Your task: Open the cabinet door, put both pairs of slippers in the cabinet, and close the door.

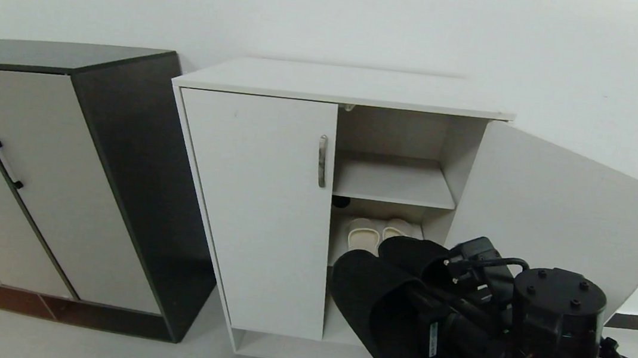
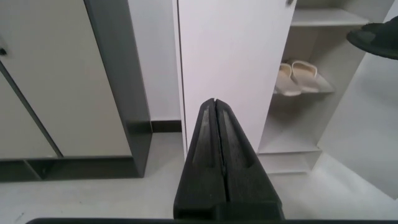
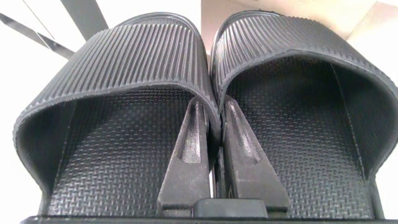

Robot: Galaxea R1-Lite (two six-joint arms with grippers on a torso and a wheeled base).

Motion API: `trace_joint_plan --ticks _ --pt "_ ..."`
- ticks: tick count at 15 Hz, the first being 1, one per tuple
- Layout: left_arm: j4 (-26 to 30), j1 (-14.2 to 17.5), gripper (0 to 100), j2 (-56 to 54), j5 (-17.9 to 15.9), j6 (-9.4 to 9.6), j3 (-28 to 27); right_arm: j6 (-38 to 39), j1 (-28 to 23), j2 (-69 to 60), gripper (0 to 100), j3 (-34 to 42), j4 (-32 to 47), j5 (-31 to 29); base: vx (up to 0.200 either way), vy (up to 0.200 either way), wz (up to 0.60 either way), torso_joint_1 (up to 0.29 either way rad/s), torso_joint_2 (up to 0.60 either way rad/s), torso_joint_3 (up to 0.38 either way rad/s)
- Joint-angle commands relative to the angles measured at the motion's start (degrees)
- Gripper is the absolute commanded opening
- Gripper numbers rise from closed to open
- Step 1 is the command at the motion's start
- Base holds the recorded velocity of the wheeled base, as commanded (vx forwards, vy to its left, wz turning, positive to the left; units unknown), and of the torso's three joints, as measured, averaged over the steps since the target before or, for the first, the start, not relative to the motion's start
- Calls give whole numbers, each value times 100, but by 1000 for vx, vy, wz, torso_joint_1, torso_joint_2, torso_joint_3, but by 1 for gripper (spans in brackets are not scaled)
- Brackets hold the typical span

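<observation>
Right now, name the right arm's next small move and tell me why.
Probably ease the black slippers forward into the cabinet, toward a free shelf. The right tool is shut on the pair's touching inner walls, just in front of the open side. The right door stands wide, and the white slippers already sit on one shelf inside.
</observation>
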Motion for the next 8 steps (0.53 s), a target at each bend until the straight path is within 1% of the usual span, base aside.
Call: trace_joint_plan --ticks 1,6,8 --pt "-3 -1 0 7 5 -1 0 1 3 -3 0 5 -2 0 0 0 0 -100 452 344" --pt "-3 -1 0 7 -4 -1 0 1 3 32 0 14 -2 0 0 0 0 -58 428 362" --pt "-3 -1 0 -2 5 -1 0 10 -6 50 0 22 -2 0 0 0 0 -15 163 171"
